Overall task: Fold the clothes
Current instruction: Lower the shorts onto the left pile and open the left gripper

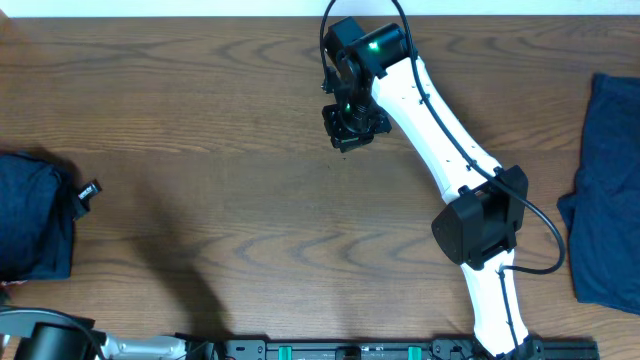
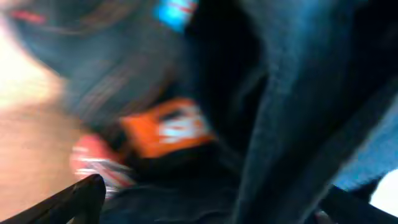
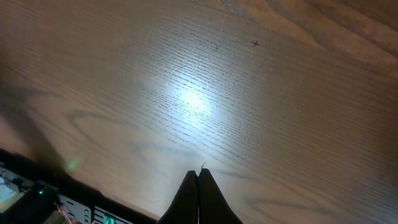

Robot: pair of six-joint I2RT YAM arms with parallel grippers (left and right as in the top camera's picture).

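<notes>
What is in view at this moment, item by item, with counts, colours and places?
clothes: two, dark navy; one bunched at the table's left edge, one lying flatter at the right edge
tag: one, black with white marks, sticking out beside the left garment
label: one, orange, blurred, among dark fabric in the left wrist view
table: one, brown wood grain
right arm: white and black, reaching to the far centre
right gripper: shut, holding nothing, over the table
left arm: only partly in view, bottom left corner
left gripper: close to dark fabric; open
</notes>
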